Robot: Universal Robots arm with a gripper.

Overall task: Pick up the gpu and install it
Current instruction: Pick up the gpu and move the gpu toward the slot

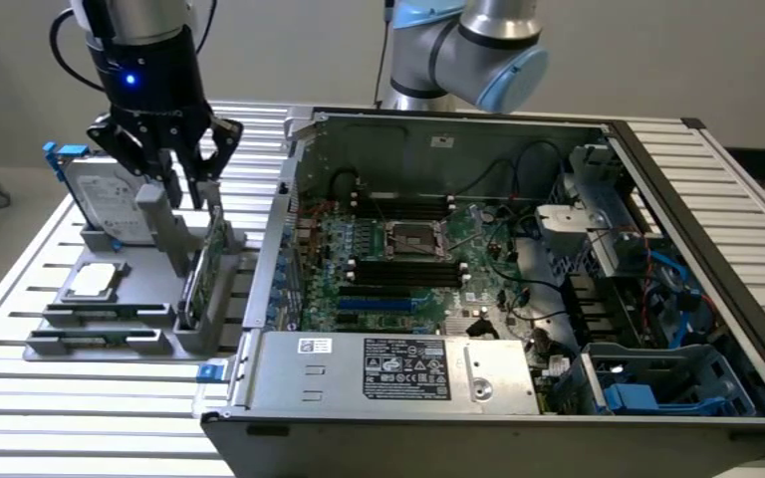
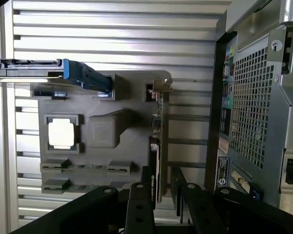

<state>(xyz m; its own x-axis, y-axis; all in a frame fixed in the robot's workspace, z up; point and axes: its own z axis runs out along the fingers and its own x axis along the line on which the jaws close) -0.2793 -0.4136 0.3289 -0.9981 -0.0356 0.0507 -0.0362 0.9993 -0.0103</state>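
The gpu (image 1: 204, 267) stands on edge in a slot of the grey fixture (image 1: 130, 261), left of the open computer case in the exterior view. Its green board faces the case. My gripper (image 1: 183, 189) hangs just above its top edge, pointing down, open. In the wrist view the gpu (image 2: 159, 127) runs edge-on, its silver bracket at the far end. My gripper (image 2: 162, 187) straddles the card's near end, one black finger (image 2: 146, 187) on each side, with a gap showing between the card and the other finger. Nothing is held.
The fixture also holds a hard drive in a blue frame (image 1: 97, 194), a CPU (image 1: 97, 281) and memory sticks (image 1: 97, 341). The open case (image 1: 303, 129) shows the motherboard (image 1: 409, 254) and a grey power supply (image 1: 396, 368). A slatted metal table (image 1: 77, 418) lies under everything.
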